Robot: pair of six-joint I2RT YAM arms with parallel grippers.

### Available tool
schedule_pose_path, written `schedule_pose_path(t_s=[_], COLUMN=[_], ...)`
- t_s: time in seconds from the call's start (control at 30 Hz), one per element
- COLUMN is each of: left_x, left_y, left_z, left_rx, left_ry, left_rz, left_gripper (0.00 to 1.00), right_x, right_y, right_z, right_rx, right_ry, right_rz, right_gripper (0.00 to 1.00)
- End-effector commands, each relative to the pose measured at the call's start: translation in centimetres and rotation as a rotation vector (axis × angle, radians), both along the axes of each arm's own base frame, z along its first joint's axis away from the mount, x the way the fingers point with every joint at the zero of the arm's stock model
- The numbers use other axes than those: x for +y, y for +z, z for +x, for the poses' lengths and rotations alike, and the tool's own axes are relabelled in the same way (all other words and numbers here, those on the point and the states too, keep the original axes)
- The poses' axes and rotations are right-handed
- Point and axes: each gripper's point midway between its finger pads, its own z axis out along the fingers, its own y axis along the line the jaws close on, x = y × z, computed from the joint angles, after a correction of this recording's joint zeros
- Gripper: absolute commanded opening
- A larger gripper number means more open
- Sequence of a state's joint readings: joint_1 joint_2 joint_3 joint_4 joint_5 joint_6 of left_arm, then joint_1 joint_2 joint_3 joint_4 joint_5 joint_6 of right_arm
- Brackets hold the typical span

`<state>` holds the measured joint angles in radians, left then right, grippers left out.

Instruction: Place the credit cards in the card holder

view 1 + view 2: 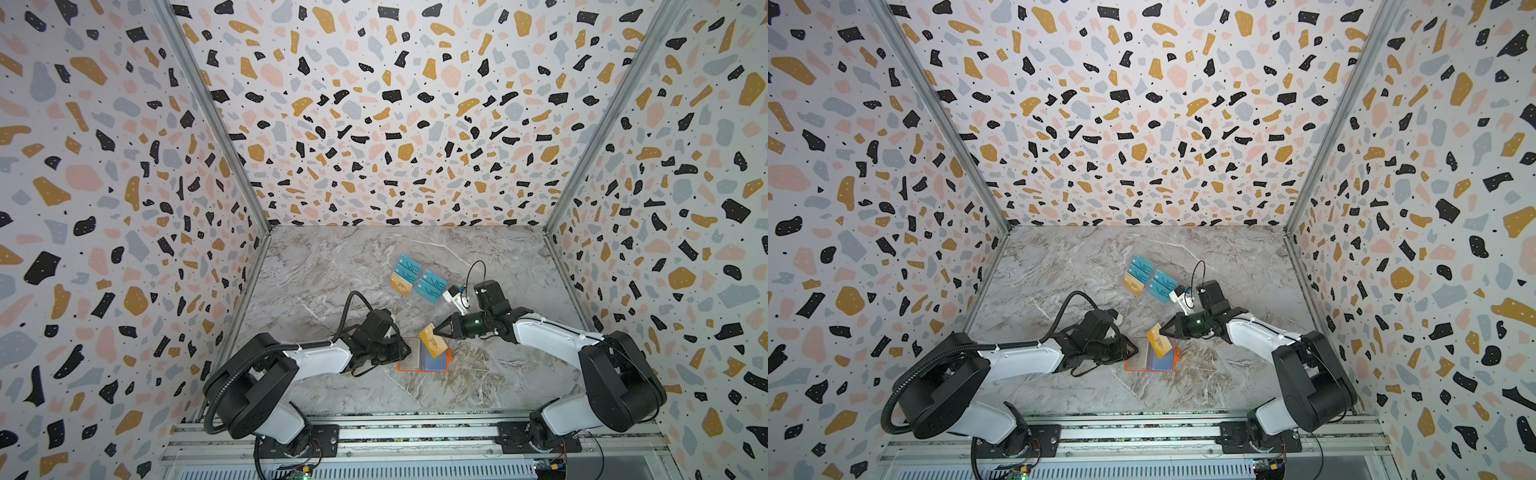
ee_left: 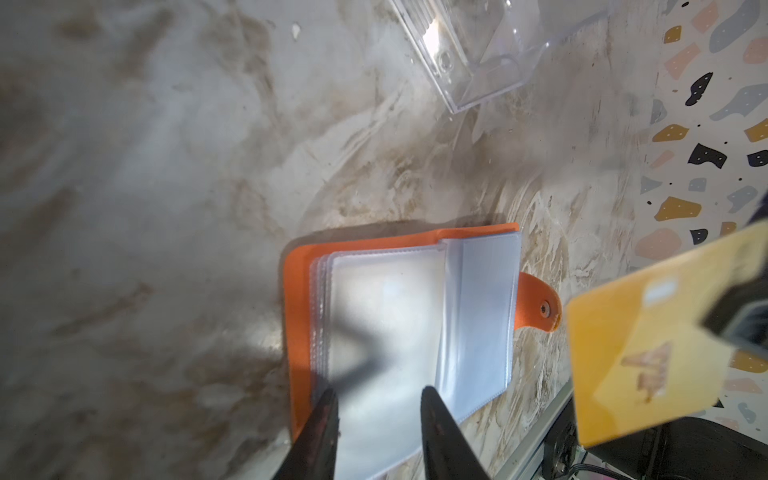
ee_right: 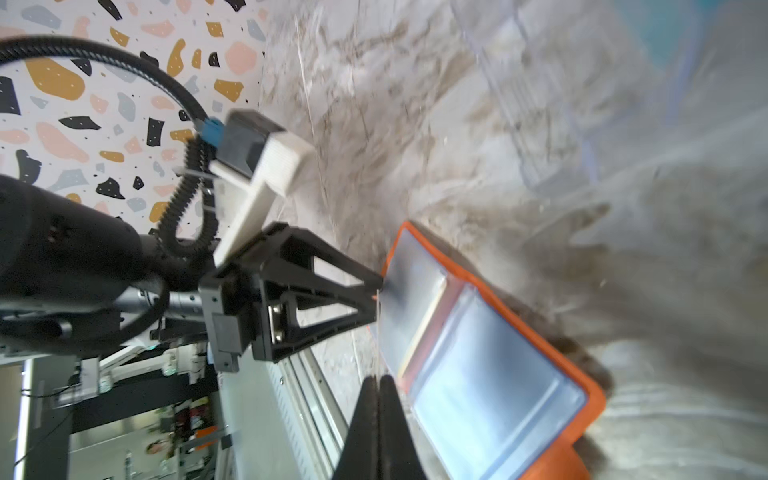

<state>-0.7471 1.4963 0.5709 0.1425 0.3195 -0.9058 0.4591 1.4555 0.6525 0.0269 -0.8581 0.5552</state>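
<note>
The orange card holder (image 1: 411,358) (image 1: 1142,358) lies open on the marble table, clear sleeves facing up (image 2: 399,316) (image 3: 490,374). My right gripper (image 1: 434,330) (image 1: 1162,328) (image 3: 380,378) is shut on a gold credit card (image 1: 433,343) (image 1: 1159,343) (image 2: 648,353) and holds it tilted just above the holder's right half. My left gripper (image 1: 408,351) (image 1: 1136,351) (image 2: 380,392) (image 3: 378,300) stands open at the holder's left edge, its tips on the top sleeve. More credit cards, teal VIP ones (image 1: 432,286) (image 1: 1160,282) and a gold one (image 1: 401,284), sit behind.
A transparent acrylic tiered stand (image 2: 478,62) carries the remaining cards at mid-table, behind the holder. Terrazzo-patterned walls close in three sides. An aluminium rail (image 1: 415,432) with both arm bases runs along the front edge.
</note>
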Motion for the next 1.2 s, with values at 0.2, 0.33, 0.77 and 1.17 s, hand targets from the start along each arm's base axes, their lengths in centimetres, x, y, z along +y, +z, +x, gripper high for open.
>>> schedule_pose_path(t_s=[0.2,0.33,0.77,1.17], left_x=[0.9,0.9,0.8,0.7], left_y=[-1.2,-1.2,-0.9,-1.0], left_z=[-0.5,-0.5,-0.5,-0.6], left_rx=[0.029,0.031,0.028,0.031], left_ry=[0.018,0.021,0.018,0.015], left_rz=[0.033,0.031,0.023,0.019], left_gripper=[0.35,0.35,0.35,0.35], right_x=[0.4,0.1,-0.3,-0.4], right_y=[-0.2,-1.3,-3.3,-4.3], right_z=[-1.4,-1.7,-1.3,-0.6], right_rx=[0.097,0.121,0.138,0.134], right_ry=[-0.026,-0.038,-0.072,-0.097], right_rz=[0.123,0.099,0.044,0.019], right_gripper=[0.00,0.00,0.00,0.00])
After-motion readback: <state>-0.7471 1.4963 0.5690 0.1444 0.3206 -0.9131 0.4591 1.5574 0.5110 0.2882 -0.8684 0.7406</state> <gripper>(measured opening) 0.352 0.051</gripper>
